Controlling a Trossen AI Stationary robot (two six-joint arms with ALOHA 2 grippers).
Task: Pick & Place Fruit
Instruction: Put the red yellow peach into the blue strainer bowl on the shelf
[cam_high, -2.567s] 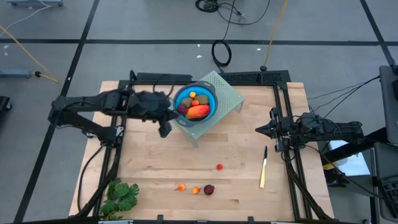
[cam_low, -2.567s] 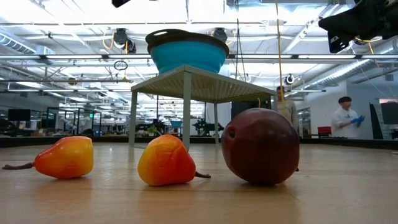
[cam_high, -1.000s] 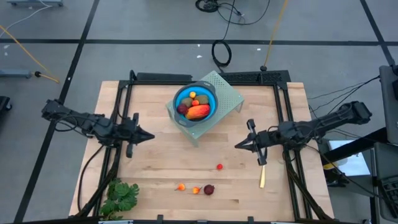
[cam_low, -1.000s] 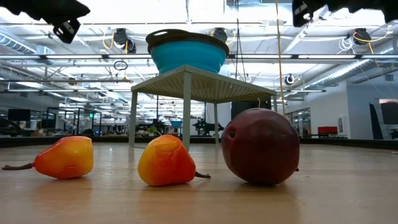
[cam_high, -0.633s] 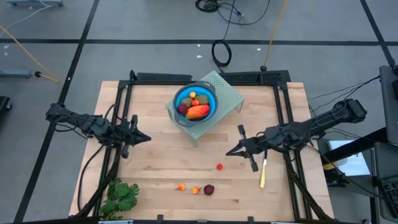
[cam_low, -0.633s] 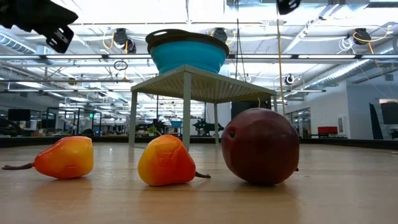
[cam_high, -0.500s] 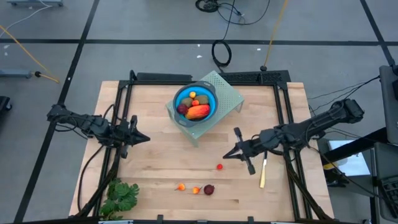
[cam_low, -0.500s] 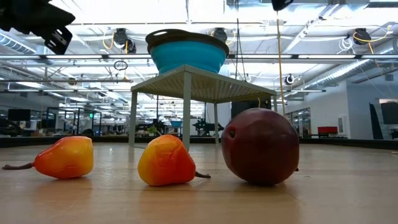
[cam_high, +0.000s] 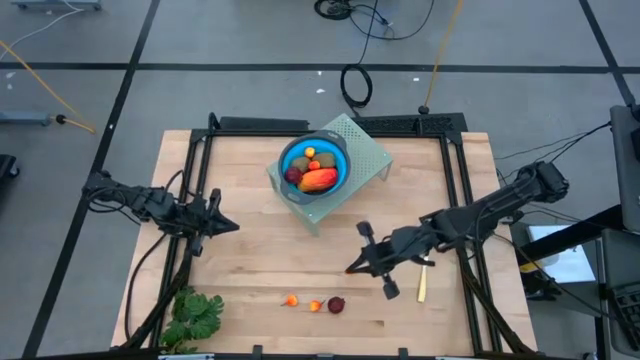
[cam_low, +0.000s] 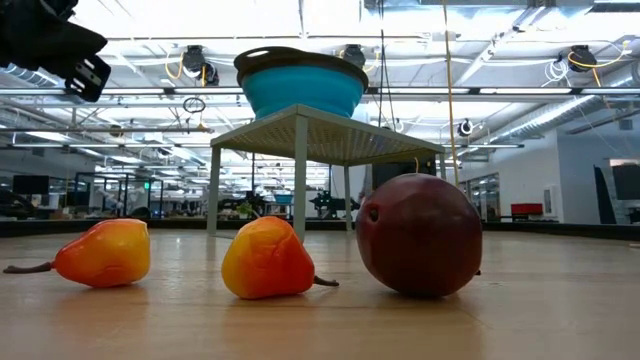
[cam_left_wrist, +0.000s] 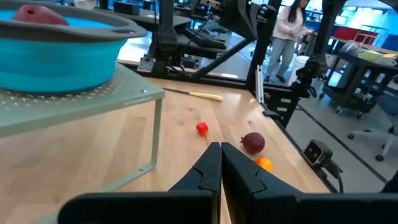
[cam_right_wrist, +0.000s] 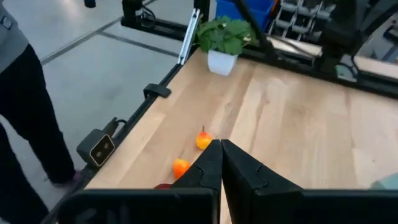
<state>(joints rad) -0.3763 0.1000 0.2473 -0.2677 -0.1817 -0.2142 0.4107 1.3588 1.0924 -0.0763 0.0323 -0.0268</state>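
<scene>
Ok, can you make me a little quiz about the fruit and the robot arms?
1. True or false: the blue bowl stands on the green rack.
2. How many fruit pieces lie in a row near the table's front edge?
3. Which end effector is nearer the small red fruit: A left, B right?

Key: 1 true; 2 three: two orange pears, one dark red ball; 3 B.

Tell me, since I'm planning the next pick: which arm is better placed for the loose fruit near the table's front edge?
Likely the right. Its shut end effector hangs high over the table, not far from the small orange pear-shaped fruit and dark red ball fruit. The left end effector, also shut, waits farther off by the table's left side.
</scene>
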